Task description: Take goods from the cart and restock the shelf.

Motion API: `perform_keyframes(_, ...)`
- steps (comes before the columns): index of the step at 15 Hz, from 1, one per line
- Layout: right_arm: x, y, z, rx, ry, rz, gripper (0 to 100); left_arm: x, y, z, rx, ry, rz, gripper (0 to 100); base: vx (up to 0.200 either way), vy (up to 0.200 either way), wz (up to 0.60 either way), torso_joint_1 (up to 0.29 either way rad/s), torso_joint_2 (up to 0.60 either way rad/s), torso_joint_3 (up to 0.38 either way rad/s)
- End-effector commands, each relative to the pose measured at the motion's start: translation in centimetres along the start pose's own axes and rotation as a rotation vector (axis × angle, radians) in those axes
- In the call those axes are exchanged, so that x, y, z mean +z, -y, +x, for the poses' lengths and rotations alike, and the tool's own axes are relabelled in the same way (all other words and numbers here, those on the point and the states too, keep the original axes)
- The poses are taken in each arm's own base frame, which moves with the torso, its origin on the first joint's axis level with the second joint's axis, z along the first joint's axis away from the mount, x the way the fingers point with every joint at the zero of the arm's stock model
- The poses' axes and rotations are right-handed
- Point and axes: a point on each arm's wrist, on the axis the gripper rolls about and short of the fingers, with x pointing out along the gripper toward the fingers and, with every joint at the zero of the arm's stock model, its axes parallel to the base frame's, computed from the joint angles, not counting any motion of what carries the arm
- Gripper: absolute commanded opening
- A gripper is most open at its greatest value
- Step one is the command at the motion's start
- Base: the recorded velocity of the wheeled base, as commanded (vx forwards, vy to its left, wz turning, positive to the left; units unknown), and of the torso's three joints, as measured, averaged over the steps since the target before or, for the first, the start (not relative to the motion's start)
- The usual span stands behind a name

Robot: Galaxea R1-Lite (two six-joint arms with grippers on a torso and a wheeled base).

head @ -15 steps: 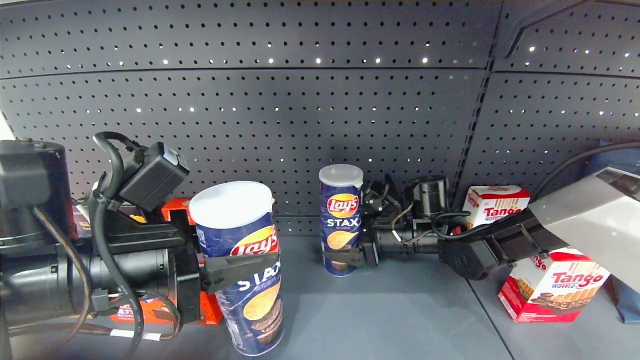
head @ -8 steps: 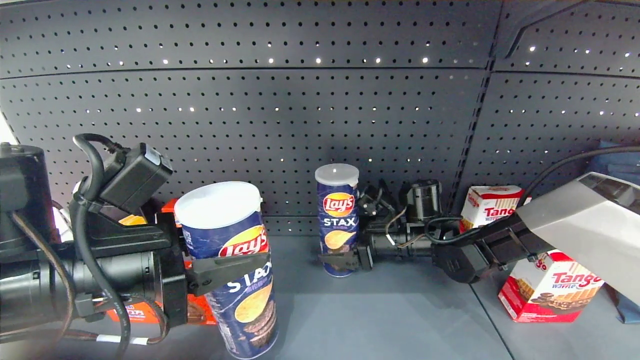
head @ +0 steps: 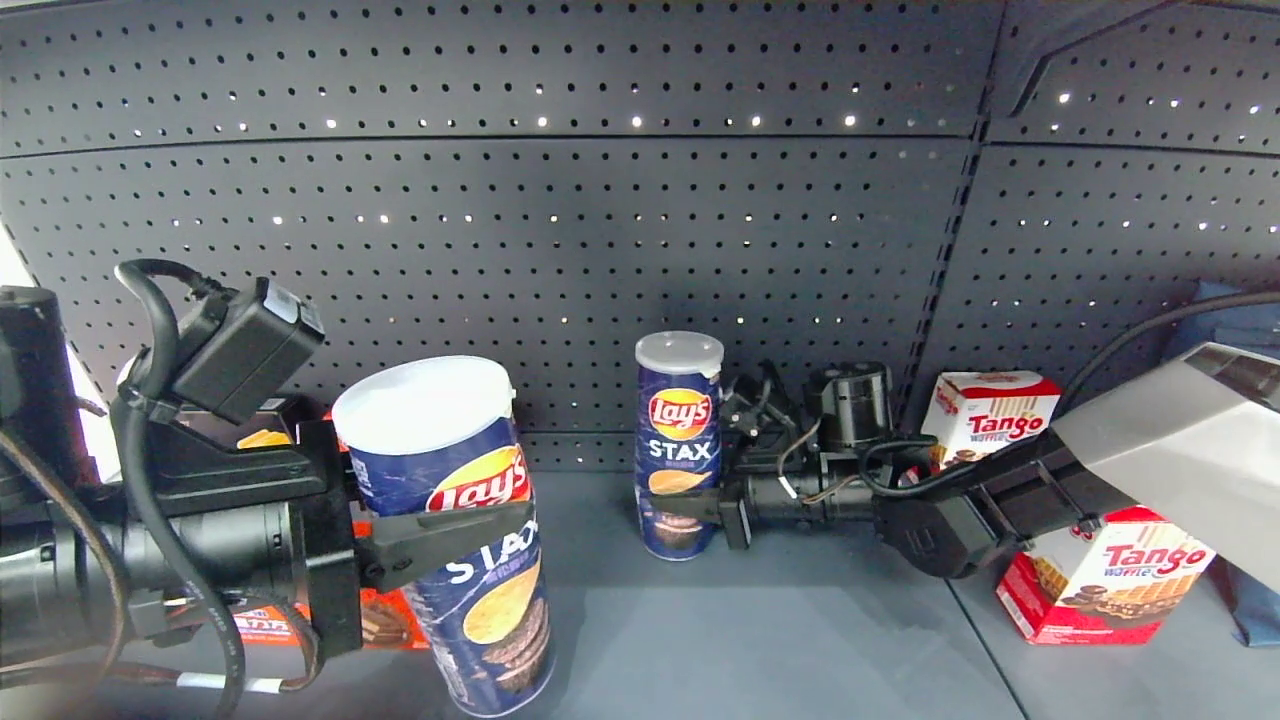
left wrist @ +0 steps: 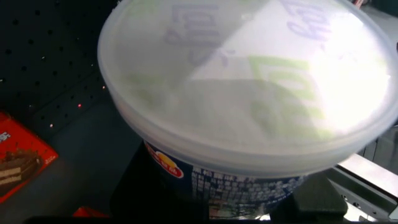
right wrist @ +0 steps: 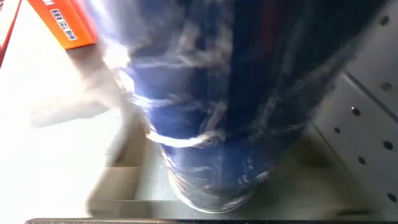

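Head view: left gripper [head: 448, 528] clamps near can [head: 480, 610], lower left; right gripper [head: 684, 503] clamps far can [head: 682, 425], centre. Wrist views add lid [left wrist: 249, 81] top, orange box [right wrist: 62, 25] past far can

Two blue chip cans [head: 470, 600] [head: 678, 440], two red-and-white wafer boxes [head: 995, 420] [head: 1120, 590], at least one orange box [head: 385, 625] partly hidden

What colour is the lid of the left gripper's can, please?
White lid; best in left wrist view.

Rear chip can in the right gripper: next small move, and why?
Probably finish closing the right gripper: the rear chip can looks upright, its base seemingly on the shelf close to the pegboard wall, and the jaws are still closing on it.
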Motion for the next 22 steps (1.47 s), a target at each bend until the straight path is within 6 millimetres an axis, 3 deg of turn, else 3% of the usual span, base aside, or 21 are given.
perform_keyframes(1,0.2,-0.1,-0.1,0.000,0.003,-0.003,0,0.0,0.0,0.0,0.001,0.000,0.000,0,0.000,0.000,0.00,0.000,0.00,0.000)
perform_keyframes(5,1.2,-0.7,-0.9,-0.005,0.016,-0.015,0,0.0,0.0,0.0,0.001,0.002,0.001,0,0.000,0.000,0.00,0.000,0.00,0.000)
perform_keyframes(9,3.0,-1.7,-2.8,-0.054,0.043,-0.041,0,0.1,0.0,0.0,0.001,0.004,0.003,0,0.000,0.000,0.00,0.000,0.00,0.000)
perform_keyframes(10,3.3,-2.8,-4.1,-0.060,0.052,-0.052,0,0.3,0.0,-0.1,0.001,0.010,0.006,0,0.000,0.000,0.00,0.000,0.00,0.000)
perform_keyframes(18,0.9,-9.2,-8.5,-0.055,0.038,-0.053,0,0.5,0.1,-0.4,0.006,0.023,0.011,0,0.000,0.000,0.00,0.000,0.00,0.000)
perform_keyframes(22,0.5,-10.6,-9.6,-0.039,0.030,-0.051,0,0.5,0.0,-0.4,0.014,0.024,0.009,0,0.000,0.000,0.00,0.000,0.00,0.000)
